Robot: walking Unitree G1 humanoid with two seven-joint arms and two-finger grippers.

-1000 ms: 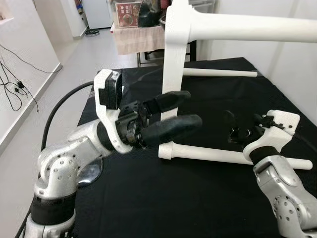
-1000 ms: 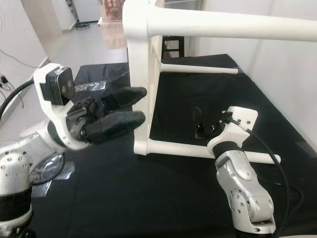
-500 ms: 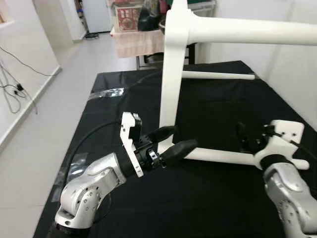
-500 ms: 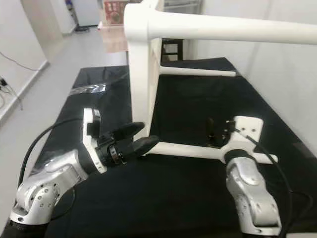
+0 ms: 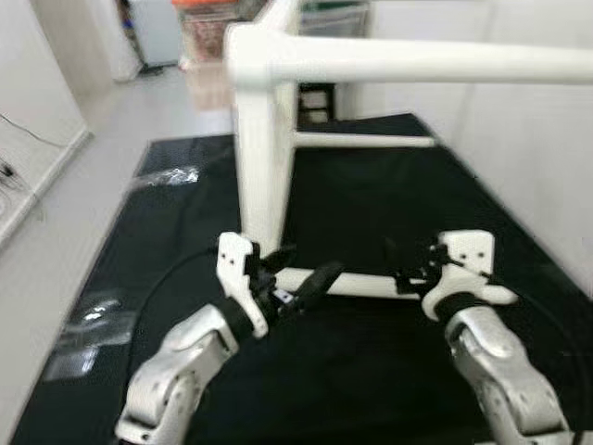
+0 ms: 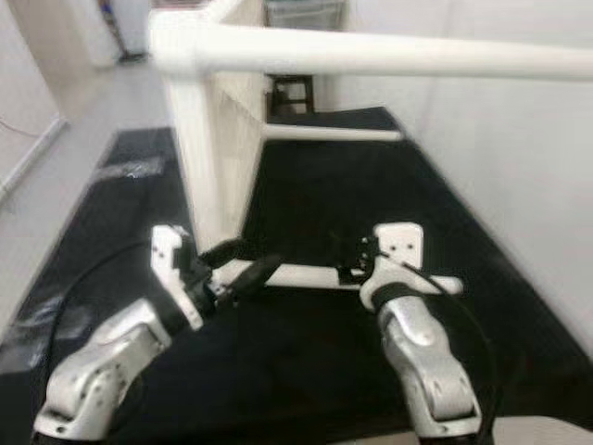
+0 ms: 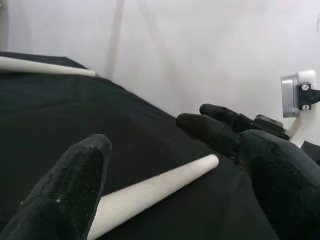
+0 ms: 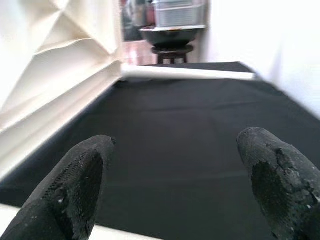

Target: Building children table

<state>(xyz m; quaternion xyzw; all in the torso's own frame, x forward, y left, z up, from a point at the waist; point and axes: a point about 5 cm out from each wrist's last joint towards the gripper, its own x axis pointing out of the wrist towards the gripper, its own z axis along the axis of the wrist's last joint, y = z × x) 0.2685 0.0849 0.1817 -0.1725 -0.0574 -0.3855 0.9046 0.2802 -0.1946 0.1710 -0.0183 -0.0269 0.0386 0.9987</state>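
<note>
A white children's table [image 5: 264, 139] lies tipped on its side on a black-covered surface [image 5: 361, 185], filling the upper centre of the left eye view. Its lower near leg [image 5: 371, 285] runs horizontally across the middle of the frame. The left gripper [image 5: 301, 283], fingers spread, sits at lower centre-left, above and short of that leg near where it joins the tabletop. The right gripper [image 5: 408, 269], fingers also spread, sits at centre-right, by the leg's free end. The step looks like taking hold of this leg; next, both grippers would need to close around it squarely.
</note>
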